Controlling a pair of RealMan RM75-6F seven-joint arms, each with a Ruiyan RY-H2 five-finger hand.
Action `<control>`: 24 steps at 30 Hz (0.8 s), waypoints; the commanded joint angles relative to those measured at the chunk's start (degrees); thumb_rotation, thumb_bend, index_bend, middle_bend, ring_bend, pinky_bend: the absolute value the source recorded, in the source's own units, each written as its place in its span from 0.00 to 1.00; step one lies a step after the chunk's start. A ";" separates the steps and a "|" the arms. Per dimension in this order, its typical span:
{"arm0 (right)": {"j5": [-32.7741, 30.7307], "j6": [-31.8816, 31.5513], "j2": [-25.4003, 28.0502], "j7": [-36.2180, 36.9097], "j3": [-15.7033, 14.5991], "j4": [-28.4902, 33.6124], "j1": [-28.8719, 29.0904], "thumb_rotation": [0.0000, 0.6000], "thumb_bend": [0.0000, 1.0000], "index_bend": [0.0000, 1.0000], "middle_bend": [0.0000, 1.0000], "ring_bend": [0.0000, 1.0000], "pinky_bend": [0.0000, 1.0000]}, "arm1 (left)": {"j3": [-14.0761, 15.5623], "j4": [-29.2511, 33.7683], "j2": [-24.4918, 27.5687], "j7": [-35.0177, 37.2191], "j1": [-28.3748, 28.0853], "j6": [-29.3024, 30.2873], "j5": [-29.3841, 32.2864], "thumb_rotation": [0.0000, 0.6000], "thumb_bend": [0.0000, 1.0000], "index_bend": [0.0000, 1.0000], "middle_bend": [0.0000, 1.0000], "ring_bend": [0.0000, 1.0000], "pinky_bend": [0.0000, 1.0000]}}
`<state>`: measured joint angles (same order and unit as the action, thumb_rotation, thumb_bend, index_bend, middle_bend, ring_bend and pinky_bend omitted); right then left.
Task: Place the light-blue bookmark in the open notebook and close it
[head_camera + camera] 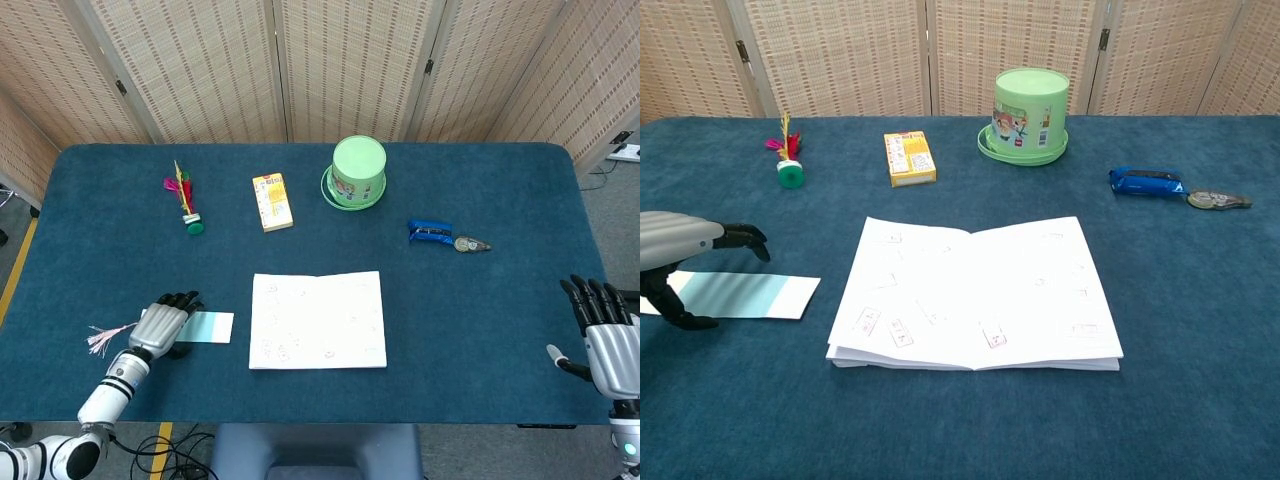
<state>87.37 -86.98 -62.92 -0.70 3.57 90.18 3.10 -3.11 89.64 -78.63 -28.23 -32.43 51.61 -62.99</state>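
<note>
Bookmark (740,295): light-blue strip fading to white, flat on the bench (480,310) left of the open notebook (318,320).
Left hand (165,325): above the strip, fingers spread, holding nothing.
Head view only: right hand (606,338), fingers spread; pink tassel (105,337).
</note>
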 commanded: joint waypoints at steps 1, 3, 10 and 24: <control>-0.01 -0.08 0.00 0.08 -0.01 -0.06 -0.06 1.00 0.12 0.00 0.06 0.00 0.04 | 0.20 -0.49 -0.43 -0.20 -0.35 -0.14 0.61 1.00 0.25 0.22 0.09 0.14 0.18; -0.05 -0.15 0.00 0.11 -0.01 -0.10 -0.13 1.00 0.12 0.00 0.06 0.00 0.04 | 0.25 -0.96 -0.80 -0.20 -0.56 -0.11 1.07 1.00 0.25 0.23 0.09 0.14 0.18; -0.24 -0.16 0.01 0.22 0.03 -0.23 -0.22 1.00 0.12 0.00 0.06 0.00 0.04 | 0.32 -2.11 -1.36 -0.24 -1.40 -0.67 3.08 1.00 0.25 0.24 0.09 0.14 0.18; -0.71 0.00 -0.13 0.57 0.14 -0.68 -0.32 1.00 0.12 0.00 0.06 0.00 0.04 | 1.13 -2.65 -1.63 -0.96 -2.98 -1.60 5.96 1.00 0.25 0.27 0.09 0.14 0.18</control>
<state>86.66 -86.98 -63.05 -0.13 3.71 89.50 2.78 -1.99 86.99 -80.25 -29.18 -35.40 50.01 -57.04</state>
